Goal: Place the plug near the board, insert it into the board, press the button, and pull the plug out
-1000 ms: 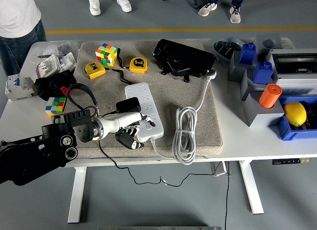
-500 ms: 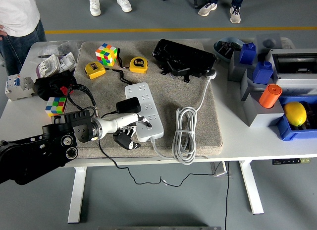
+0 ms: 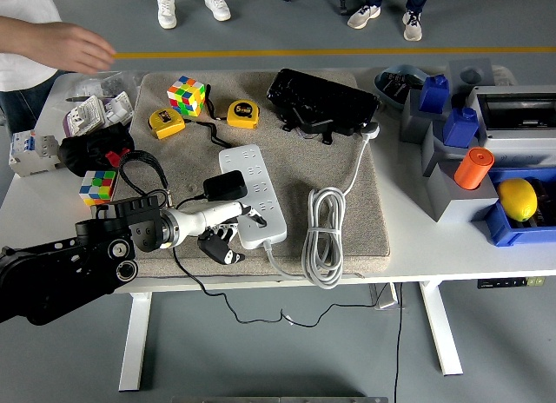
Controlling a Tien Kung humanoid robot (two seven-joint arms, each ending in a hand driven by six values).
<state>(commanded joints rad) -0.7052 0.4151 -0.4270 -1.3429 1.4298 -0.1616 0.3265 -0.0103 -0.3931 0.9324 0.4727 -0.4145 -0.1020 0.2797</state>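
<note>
The left hand [image 3: 221, 240], fingers curled and holding nothing, should reach for the black plug [image 3: 224, 187] on the white board [image 3: 252, 194] and pull straight up.

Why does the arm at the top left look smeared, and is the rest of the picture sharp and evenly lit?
Head view: the person's bare forearm and hand are motion-blurred. The white rectangular power strip, the multicoloured puzzle cube and the robot's black left hand look sharp. Light is soft and even, shadows faint; mild glare only on the glossy black case.
</note>
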